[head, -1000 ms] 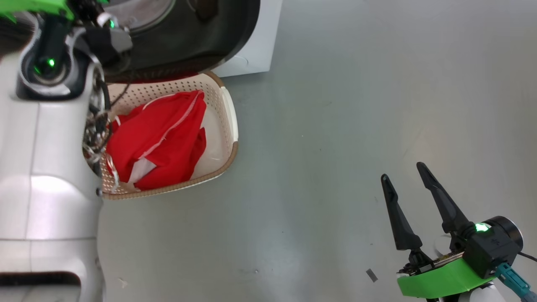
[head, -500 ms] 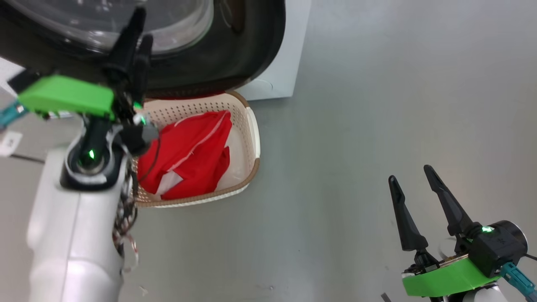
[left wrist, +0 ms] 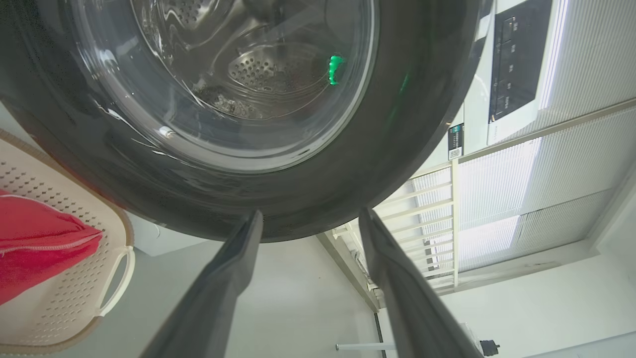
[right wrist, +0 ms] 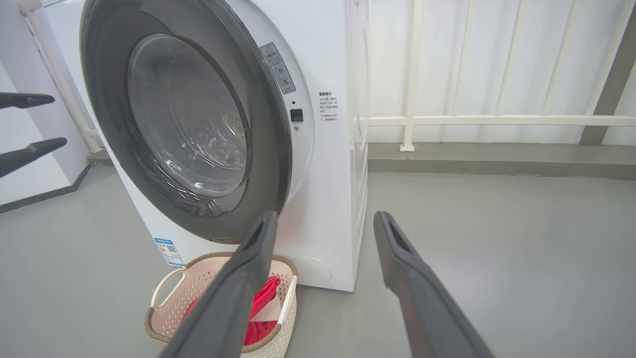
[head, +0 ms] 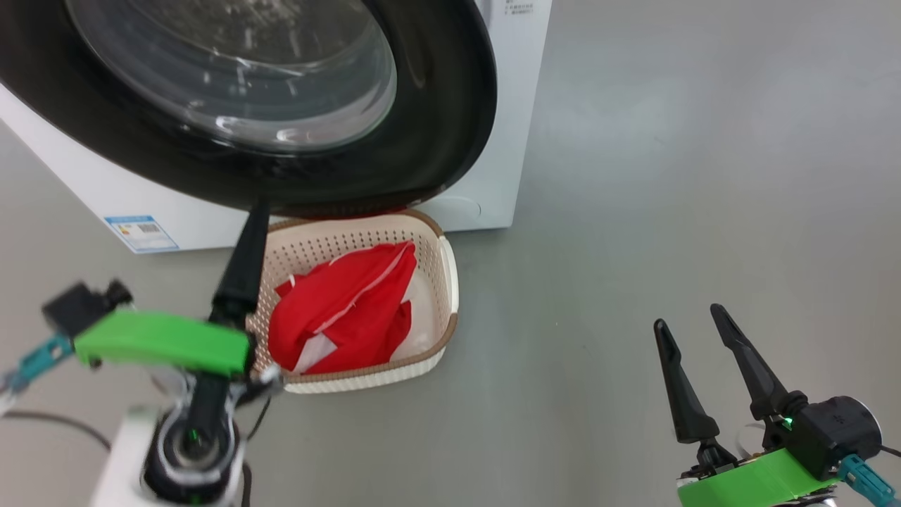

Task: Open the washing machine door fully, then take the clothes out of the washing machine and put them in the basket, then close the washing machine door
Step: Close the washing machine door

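Hovering at the door's lower edge: left pincer [left wrist: 310, 214], jaws wide, nothing held. In the left wrist view both dark fingers [left wrist: 223, 288] end right at the 6 o'clock point of the large round washing machine door [head: 440, 141], which has a glossy black rim and a bulging clear glass window. Can't tell if they touch it.

In the right wrist view the door looks ajar, its 3 o'clock edge standing off the front of the big white front-loading washing machine [right wrist: 328, 199]. A small blue label [head: 141, 233] sits low on the washer front, at 8 o'clock of the door.

The small cream-white perforated plastic basket [head: 450, 282], brown rim, sits on the grey floor [head: 633, 176] just below the door at 6 o'clock. The bright red clothes with white stripes [head: 345, 310] are bunched inside it.

In the head view the right pincer [head: 688, 317] is at 4 o'clock of the basket and well apart from it, jaws wide and empty.
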Robot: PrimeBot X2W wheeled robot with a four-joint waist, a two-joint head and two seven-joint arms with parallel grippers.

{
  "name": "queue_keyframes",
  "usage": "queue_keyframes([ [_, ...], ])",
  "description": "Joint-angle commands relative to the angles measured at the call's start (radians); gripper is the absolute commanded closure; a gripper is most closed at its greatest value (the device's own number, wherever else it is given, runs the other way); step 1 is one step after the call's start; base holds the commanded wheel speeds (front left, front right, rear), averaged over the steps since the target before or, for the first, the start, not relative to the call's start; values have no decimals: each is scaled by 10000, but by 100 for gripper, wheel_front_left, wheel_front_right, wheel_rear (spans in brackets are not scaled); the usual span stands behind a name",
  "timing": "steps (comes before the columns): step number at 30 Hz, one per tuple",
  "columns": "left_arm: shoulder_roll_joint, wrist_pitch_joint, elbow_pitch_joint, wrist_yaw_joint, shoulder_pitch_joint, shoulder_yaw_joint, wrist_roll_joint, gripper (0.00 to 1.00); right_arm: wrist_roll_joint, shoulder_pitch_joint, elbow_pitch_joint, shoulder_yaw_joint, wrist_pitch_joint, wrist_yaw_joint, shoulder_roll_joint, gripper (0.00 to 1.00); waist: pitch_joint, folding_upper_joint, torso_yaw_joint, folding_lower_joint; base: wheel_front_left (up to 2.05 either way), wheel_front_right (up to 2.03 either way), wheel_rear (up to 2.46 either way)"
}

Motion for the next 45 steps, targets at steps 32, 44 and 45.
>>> queue_keyframes([
  [32,2149,-2655,-3766,476,4546,-1143,10742,0,-323,1080,-969,-303,26,48,-131,0,-1275,-1,-25,0,0,0,0],
  [44,1549,-2656,-3054,795,5118,-510,11414,0,-810,1275,-1053,-556,-75,48,-131,0,-1354,-1,79,0,0,0,0],
  [45,1498,-2656,-3023,781,5141,-466,11406,0,-803,1294,-1063,-577,-82,48,-131,0,-1344,-1,88,0,0,0,0],
])
